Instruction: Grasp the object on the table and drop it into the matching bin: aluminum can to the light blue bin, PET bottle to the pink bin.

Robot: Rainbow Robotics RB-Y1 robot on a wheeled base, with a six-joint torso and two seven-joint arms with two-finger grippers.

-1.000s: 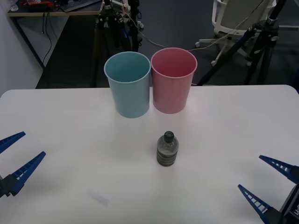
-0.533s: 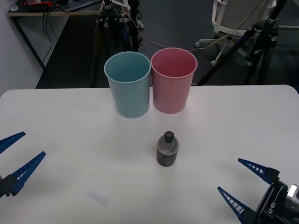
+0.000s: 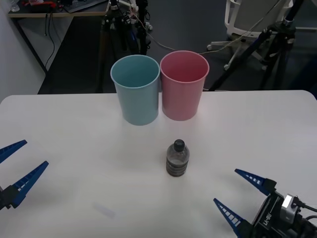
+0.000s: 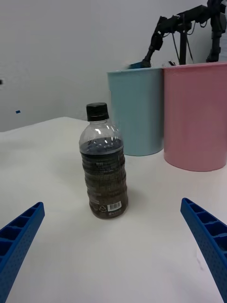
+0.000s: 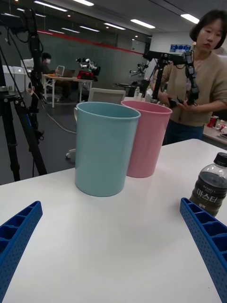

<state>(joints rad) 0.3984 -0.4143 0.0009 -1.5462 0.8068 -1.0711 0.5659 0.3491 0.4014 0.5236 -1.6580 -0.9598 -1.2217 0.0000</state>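
Observation:
A small clear PET bottle (image 3: 177, 158) with a dark cap and greyish ribbed body stands upright mid-table; it also appears in the right wrist view (image 4: 103, 163) and at the edge of the left wrist view (image 5: 212, 185). Behind it the light blue bin (image 3: 135, 89) and the pink bin (image 3: 184, 85) stand side by side, touching. My right gripper (image 3: 241, 194) is open at the front right, pointing at the bottle, a hand's width short of it. My left gripper (image 3: 17, 164) hangs open at the front left edge, far from the bottle.
The white table (image 3: 74, 134) spreads wide around the bottle. Tripod legs (image 3: 270, 49) and a white chair (image 3: 247, 17) stand on the floor beyond the far edge. A faint mark (image 3: 105, 210) lies on the tabletop at front left.
My right gripper has moved left and forward toward the bottle, staying open. The left gripper, the bottle and both bins have not moved.

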